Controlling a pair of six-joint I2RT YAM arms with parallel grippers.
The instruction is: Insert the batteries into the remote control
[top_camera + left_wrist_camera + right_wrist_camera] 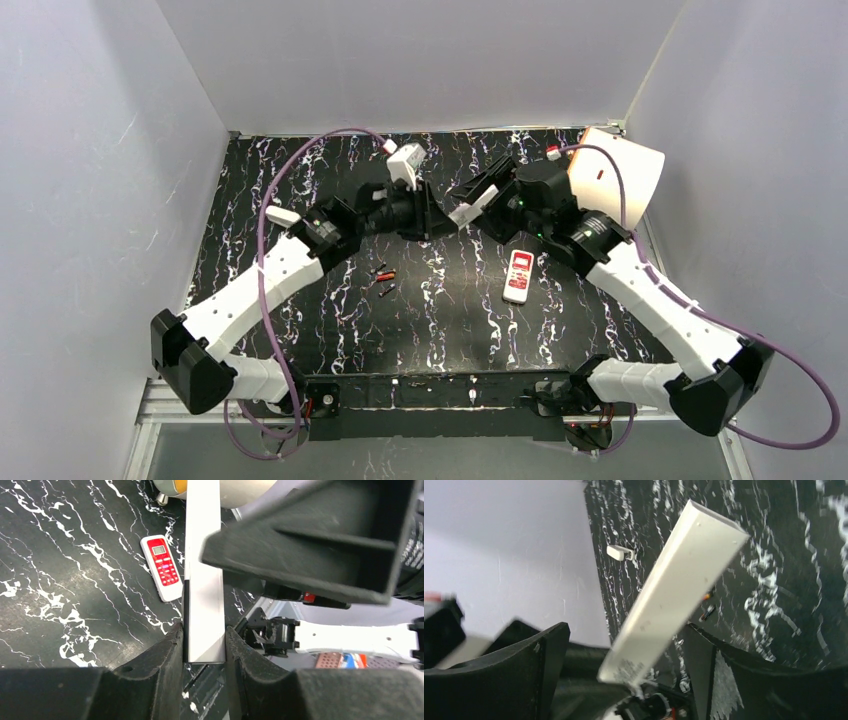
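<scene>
White long remote (202, 605) is cut off at the top of the left wrist view. Left gripper (202, 630) pinches its near end; right gripper (624, 630) gapes wide around it. Both arms bend inward and meet. Batteries (385, 276) lie on the table (300, 200).

Light: bright and even, from overhead; pale walls (400, 60) uniformly lit.
Shadows: faint, soft-edged beneath the arms (270, 280) on the dark surface (450, 320).
Glare: long white remote (202, 580) very bright with little surface detail in the left wrist view.
Blur: right wrist view smeared throughout; right end effector (624, 630) soft-edged.
Focus: overhead view sharp; left end effector (204, 629) close and slightly soft.
</scene>
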